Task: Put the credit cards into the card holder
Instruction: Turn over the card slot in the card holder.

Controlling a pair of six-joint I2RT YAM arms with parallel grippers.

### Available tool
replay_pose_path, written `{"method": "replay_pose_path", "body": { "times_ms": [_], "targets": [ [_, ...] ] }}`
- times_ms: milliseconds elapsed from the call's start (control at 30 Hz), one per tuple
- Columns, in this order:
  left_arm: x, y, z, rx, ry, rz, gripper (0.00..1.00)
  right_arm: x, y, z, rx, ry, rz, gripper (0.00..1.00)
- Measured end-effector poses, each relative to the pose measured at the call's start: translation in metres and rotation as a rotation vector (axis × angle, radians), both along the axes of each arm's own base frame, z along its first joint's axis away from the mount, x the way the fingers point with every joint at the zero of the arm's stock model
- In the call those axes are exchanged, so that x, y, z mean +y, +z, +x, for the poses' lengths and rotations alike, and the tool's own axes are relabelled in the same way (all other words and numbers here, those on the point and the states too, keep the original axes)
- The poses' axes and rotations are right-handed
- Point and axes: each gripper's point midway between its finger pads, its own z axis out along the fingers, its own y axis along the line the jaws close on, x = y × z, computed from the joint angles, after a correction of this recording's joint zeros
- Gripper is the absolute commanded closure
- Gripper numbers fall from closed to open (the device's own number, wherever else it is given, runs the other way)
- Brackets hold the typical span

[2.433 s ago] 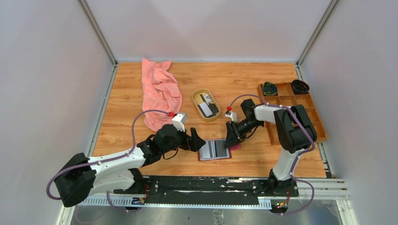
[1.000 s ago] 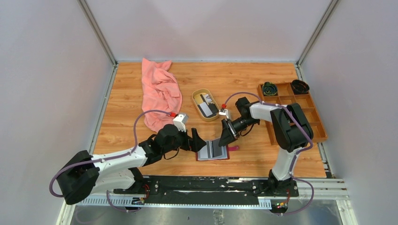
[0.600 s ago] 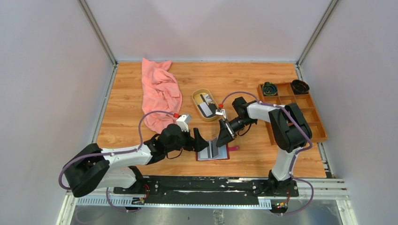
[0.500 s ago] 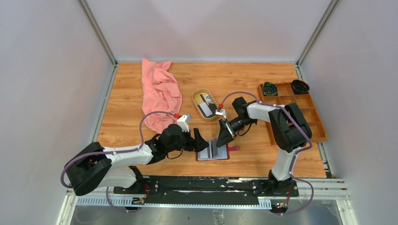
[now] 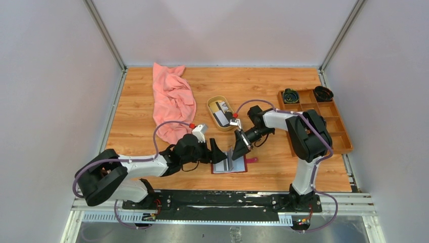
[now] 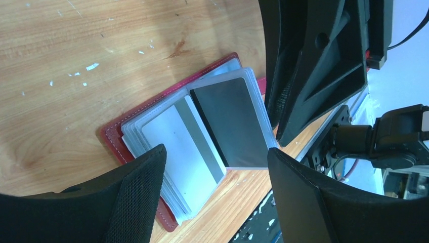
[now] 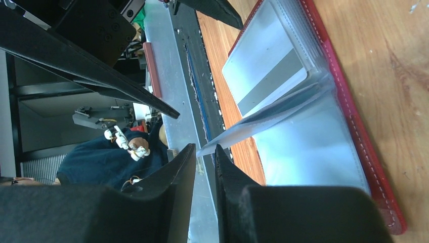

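Where the card holder (image 6: 109, 140) lies open, it holds credit cards (image 6: 184, 142) (perhaps two).

The dark red card holder (image 5: 235, 167) lay open on the surface (image 5: 263, 91), one pale striped card (image 6: 177, 139) and one black card (image 6: 230, 121) inside.

Pink cloth (image 5: 173, 101), oval dish (image 5: 209, 105), wooden tray (image 5: 340, 132), perhaps coiled cords (image 5: 291, 95)

From above, the right gripper (image 5: 233, 152) covers the holder's (image 5: 239, 165) far edge; the cards (image 5: 222, 115) in the dish (image 5: 209, 104) and 2 dark things (image 5: 290, 95) in the tray (image 5: 341, 137) are too small to tell. At the left wrist, the left gripper's (image 6: 217, 151) fingers (image 6: 126, 202) hide part of the holder's left edge. The right wrist view cuts the holder at its top edge.
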Motion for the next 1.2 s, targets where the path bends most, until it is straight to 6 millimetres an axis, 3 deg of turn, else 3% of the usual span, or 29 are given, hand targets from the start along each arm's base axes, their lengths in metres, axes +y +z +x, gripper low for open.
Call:
{"method": "replay_pose_path", "body": {
  "times_ms": [567, 800, 1067, 1200],
  "targets": [
    [-0.016, -0.008, 0.001, 0.06, -0.016, -0.041, 0.18, 0.004, -0.004, -0.002, 0.034, 0.023, 0.0, 0.79],
    [-0.023, -0.007, 0.004, 0.069, -0.014, -0.067, 0.0, 0.003, -0.005, -0.003, 0.034, 0.026, -0.002, 0.81],
    [-0.027, -0.006, 0.006, 0.072, -0.015, -0.081, 0.01, 0.004, -0.008, 0.0, 0.029, 0.032, -0.015, 0.81],
    [-0.028, -0.007, 0.007, 0.073, -0.013, -0.086, 0.07, 0.005, -0.011, -0.001, 0.028, 0.04, -0.029, 0.81]
  ]
}}
